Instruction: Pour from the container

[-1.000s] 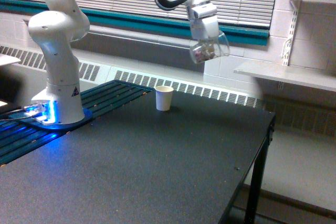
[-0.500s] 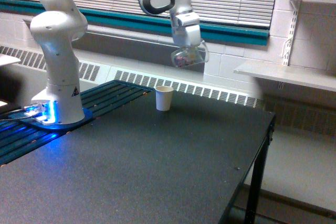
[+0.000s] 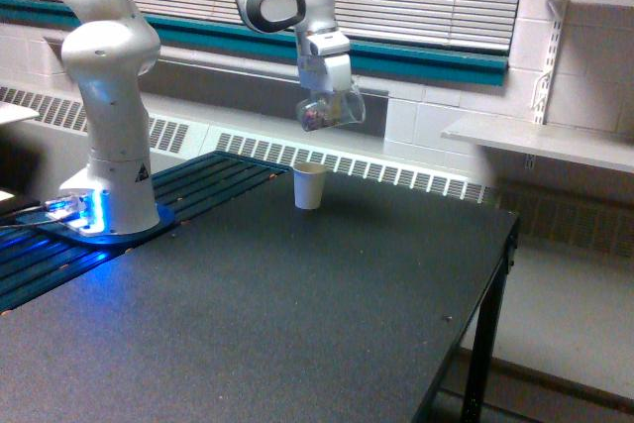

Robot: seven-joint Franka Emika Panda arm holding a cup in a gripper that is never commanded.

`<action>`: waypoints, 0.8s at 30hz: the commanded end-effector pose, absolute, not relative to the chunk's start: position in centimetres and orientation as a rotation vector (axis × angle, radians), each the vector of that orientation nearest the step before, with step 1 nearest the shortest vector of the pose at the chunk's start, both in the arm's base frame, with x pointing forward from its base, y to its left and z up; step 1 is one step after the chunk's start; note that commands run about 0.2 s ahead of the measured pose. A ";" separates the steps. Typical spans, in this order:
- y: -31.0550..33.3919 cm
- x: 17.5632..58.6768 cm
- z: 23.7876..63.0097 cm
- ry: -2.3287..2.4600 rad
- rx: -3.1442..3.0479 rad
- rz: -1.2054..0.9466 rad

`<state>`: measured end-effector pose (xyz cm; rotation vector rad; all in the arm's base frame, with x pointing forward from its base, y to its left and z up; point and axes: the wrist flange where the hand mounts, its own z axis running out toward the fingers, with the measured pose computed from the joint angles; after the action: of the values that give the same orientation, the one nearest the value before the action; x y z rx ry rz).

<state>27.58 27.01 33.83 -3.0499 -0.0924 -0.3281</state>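
The gripper (image 3: 325, 96) hung from the wrist with its fingers closed on the clear cup (image 3: 327, 111), which we held in the air above the table (image 3: 297, 314), in front of the grey wall under the blinds. The cup was tilted (its long axis lay well off upright, nearer sideways), though we could not tell from this view which end was the mouth. Small mixed-colour bits sat low inside it, toward the exterior view's left. We saw nothing falling from it.

The relation that mattered was between that cup and the white cup (image 3: 309, 186), which stood upright on the table below. In the picture the white cup lay almost straight under the clear cup, a touch toward the exterior view's left, with a plain gap of air between them; they were apart, not touching. How they lined up in depth we could not judge from one camera, so the clear cup might have been nearer the wall than it looked.

We judged that the pour was not yet begun, and that it would need the mouth brought over the white cup's rim before we tipped further.
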 end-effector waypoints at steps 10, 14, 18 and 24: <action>26.5 22.8 31.6 -0.096 -3.066 -0.220; 26.1 21.9 30.8 -0.096 -3.076 -0.179; 25.5 21.3 30.2 -0.083 -3.084 -0.151; 25.1 20.5 29.5 -0.085 -3.088 -0.108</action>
<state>21.53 25.56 30.37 -3.0750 -0.0546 -0.1457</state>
